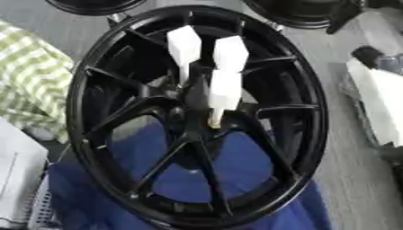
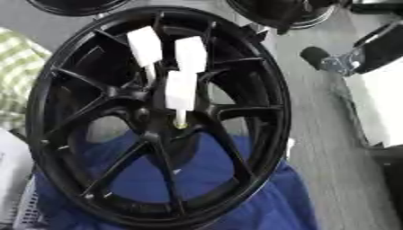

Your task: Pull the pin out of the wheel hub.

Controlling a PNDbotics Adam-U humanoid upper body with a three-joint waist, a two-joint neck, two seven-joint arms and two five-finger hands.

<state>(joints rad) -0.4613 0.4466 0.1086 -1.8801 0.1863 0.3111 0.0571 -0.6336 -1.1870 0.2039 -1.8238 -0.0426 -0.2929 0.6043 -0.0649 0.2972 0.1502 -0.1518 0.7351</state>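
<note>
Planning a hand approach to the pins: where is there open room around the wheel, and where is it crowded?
Open: the grey floor right of the black wheel. Crowded: the hub, where three white pins cluster; the green checked cloth at left; blue cloth behind the lower spokes. No robot hand shows.

Quick count of what's on view: one big black wheel hub (image 1: pixel 197 117) filling most of the shot, with three white pins (image 1: pixel 226 90) stuck into its centre, two side by side higher up and one a bit lower. Parts of two more black wheels (image 1: pixel 94 5) peek in along the top edge (only their rims show, so can't say much else about them). Under the hub there's one blue cloth (image 1: pixel 189 179). Off to the left, one green-and-white checked cloth (image 1: pixel 28 81). One white slab-like thing (image 1: pixel 382 103) sits at the right edge. Neither robot hand shows up in either view.
</note>
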